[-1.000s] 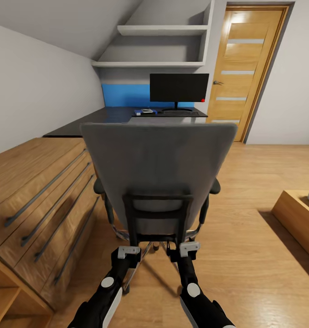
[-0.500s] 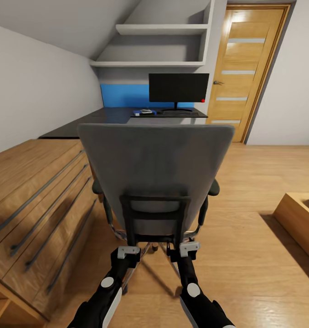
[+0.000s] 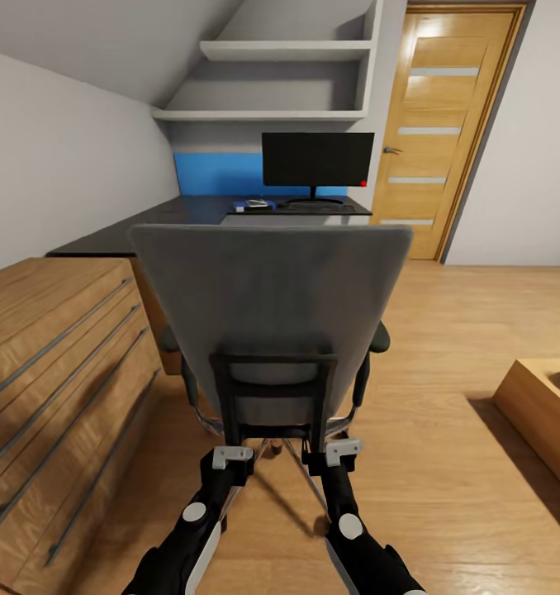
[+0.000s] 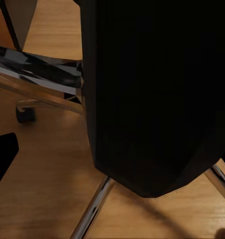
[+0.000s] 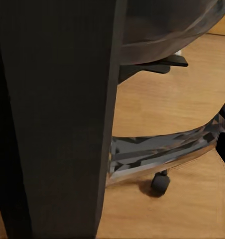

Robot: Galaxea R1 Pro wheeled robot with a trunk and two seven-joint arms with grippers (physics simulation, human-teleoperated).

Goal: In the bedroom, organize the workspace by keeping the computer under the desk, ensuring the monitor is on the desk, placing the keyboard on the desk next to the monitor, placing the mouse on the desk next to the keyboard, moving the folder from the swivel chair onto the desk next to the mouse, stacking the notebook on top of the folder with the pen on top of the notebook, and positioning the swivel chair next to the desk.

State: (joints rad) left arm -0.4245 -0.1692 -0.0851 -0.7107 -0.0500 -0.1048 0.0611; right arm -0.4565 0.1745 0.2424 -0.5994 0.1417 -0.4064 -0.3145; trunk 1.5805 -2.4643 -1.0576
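The grey swivel chair stands with its back to me, right in front of both arms. My left gripper and right gripper sit at the foot of the chair's black back frame. Their fingers are hidden behind the wrists. In the left wrist view the dark frame bar looms close above a chrome base leg. The right wrist view has the bar and a castor. Beyond the chair, the monitor stands on the black desk. A small blue item lies beside its stand.
A low oak chest with long bar handles runs along my left, close to the chair. A wooden door is at the far right, and wall shelves hang above the desk. A low wooden block sits at the right.
The whole view has shifted: I have rolled forward, and the oak chest slides past on the left. The chair keeps its place in front of my grippers, moving along with me.
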